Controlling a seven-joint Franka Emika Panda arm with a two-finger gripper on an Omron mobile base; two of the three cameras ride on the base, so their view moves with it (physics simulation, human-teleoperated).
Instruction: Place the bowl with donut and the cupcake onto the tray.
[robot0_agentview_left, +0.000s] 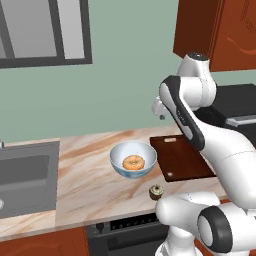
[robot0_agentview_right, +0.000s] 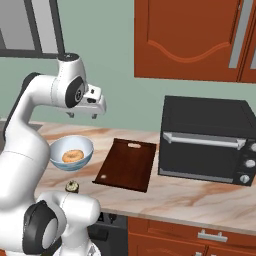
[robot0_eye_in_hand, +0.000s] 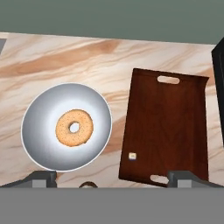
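The bowl (robot0_agentview_left: 133, 159) is round, wide and shallow, smooth white inside and pale blue outside, and it stands on the bench (robot0_agentview_left: 90, 185) just left of the tray (robot0_agentview_left: 182, 159) without touching it. In its middle lies the donut (robot0_agentview_left: 133, 162), a small orange-brown ring with a finely speckled glaze and a clear hole; from above in the hand view the donut (robot0_eye_in_hand: 74, 127) sits a little off the centre of the bowl (robot0_eye_in_hand: 43, 131). The cupcake (robot0_agentview_left: 156, 191) is tiny, dark brown below with a pale tan swirl on top, and stands near the bench's front edge, in front of the bowl and apart from it. The tray is a flat, dark reddish-brown rectangle with a wood-like sheen, a low rim and a slot handle at each short end; nothing lies on it but a small pale speck near its front end.

The bench is glossy marble, cream with tan and rust veins. A grey steel sink (robot0_agentview_left: 27, 175) is set into it at the left; a boxy black toaster oven (robot0_agentview_right: 207, 140) stands right of the tray.

The gripper (robot0_agentview_right: 82, 116) hangs high above the bench between the bowl and the tray, its jaws spread wide and holding nothing.
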